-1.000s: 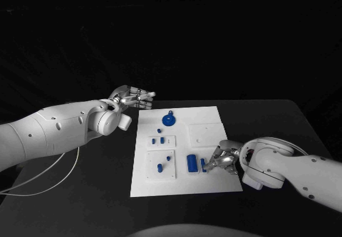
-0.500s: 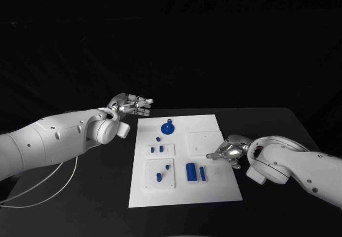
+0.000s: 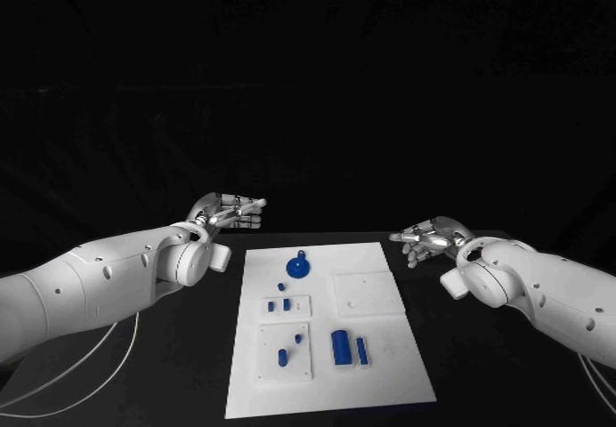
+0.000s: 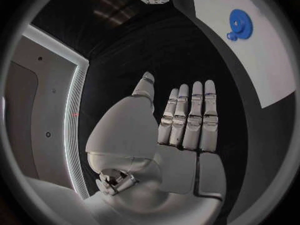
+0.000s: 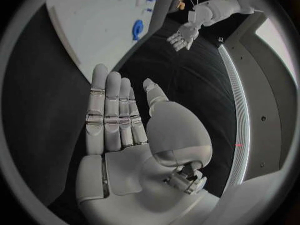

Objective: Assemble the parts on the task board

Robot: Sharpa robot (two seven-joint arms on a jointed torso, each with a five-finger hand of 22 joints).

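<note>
Both hands have drawn back off the white rectangular task board (image 3: 336,331); the right hand (image 3: 427,238), earlier low by the blue upright parts (image 3: 348,347), now hovers flat and empty beside the board's far corner. Left hand (image 3: 231,213) likewise flat, empty. A blue round gear (image 3: 298,267) sits at the board's far end. Seemingly between steps, the next move calls for picking a loose part.

White task board (image 3: 385,374) on black table (image 3: 154,374)
</note>
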